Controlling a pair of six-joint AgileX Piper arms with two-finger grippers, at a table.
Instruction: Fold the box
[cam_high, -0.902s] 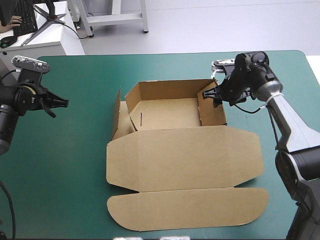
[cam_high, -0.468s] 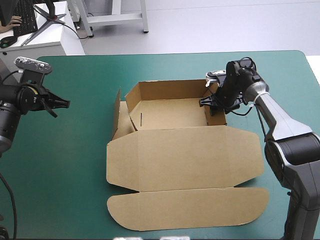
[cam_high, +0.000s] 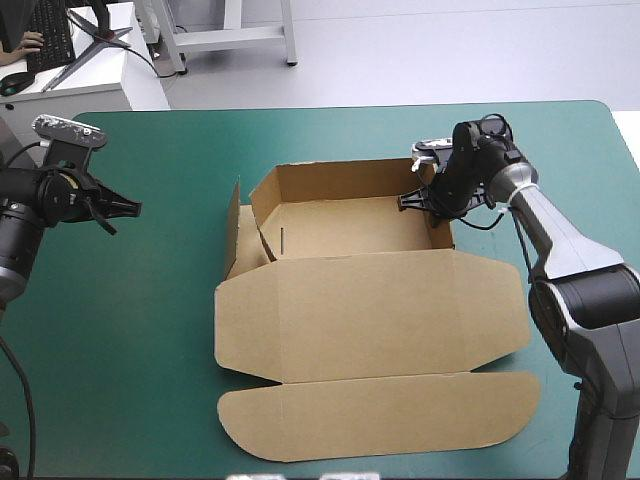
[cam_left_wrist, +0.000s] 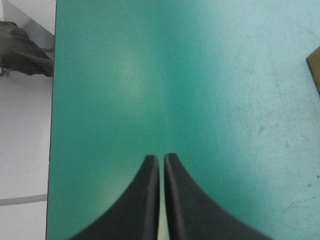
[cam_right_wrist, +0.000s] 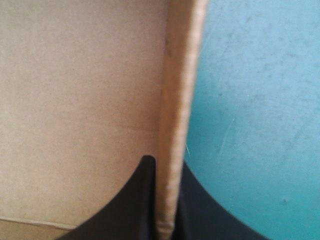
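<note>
The brown box (cam_high: 350, 290) lies mid-table as an open tray with raised walls at the far side and its lid flat toward the near edge. My right gripper (cam_high: 432, 202) is at the tray's right wall (cam_right_wrist: 177, 100), shut on it, one black finger inside and one outside. My left gripper (cam_high: 128, 208) hovers over the teal-green cover near the table's left edge, well apart from the box, fingers shut with nothing between them (cam_left_wrist: 161, 165). A corner of the box (cam_left_wrist: 315, 67) shows far ahead of the left gripper.
The tray's left side flap (cam_high: 234, 225) stands outward, loose. The table's left edge (cam_left_wrist: 52, 125) runs beside the left gripper. Bare teal-green cover (cam_high: 130, 350) lies left of the lid and beyond the tray.
My right gripper moved in toward the tray's right wall and took hold of it; the wall now stands more upright. The left gripper barely shifted.
</note>
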